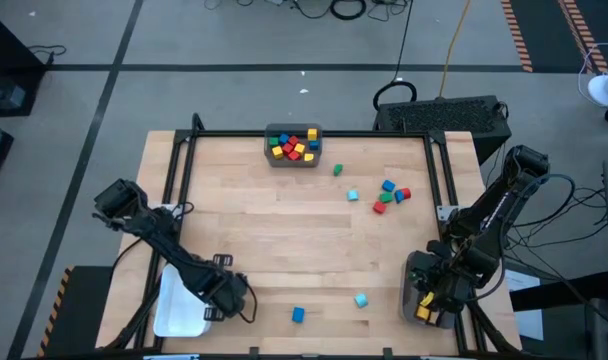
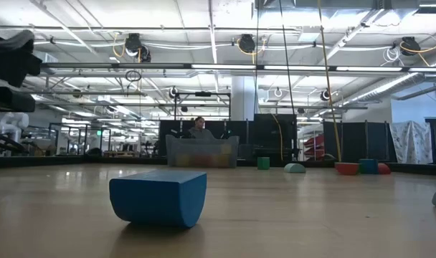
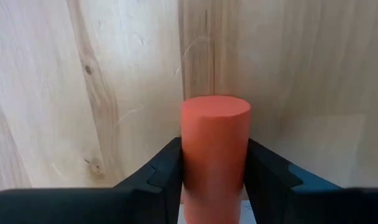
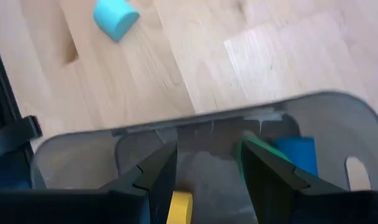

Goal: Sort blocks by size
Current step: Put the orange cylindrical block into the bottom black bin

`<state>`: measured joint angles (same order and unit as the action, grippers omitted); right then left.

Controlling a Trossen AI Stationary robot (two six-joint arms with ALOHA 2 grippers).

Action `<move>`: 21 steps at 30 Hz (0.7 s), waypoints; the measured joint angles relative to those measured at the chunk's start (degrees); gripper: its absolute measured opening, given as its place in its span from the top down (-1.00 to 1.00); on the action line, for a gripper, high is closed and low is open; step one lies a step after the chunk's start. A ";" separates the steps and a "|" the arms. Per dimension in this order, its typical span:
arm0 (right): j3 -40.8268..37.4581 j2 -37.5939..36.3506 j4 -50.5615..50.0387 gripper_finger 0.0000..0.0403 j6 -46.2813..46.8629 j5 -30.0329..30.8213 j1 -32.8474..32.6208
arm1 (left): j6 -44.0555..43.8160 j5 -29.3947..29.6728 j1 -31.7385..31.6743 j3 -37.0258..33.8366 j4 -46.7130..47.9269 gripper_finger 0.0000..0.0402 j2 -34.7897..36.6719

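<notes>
An orange cylinder block stands clamped between the two fingers of the left gripper, at the table's near left corner beside a white bin. It looks solid, smooth and light, likely stiff enough to pinch firmly across its round sides, though those may slip. The right gripper hovers with jaws apart and empty over a grey bin holding yellow, green and blue pieces. Loose blocks lie scattered: a blue block, a cyan block, and a cluster farther back.
</notes>
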<state>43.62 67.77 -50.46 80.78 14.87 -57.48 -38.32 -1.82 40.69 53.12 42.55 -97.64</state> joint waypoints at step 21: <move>7.91 -0.02 7.64 0.18 -26.48 20.75 0.21 | 7.68 10.14 -10.10 4.17 -1.69 0.32 -0.34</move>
<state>51.52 67.75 -42.82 54.30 35.63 -57.27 -30.64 8.32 30.59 57.29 40.86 -97.97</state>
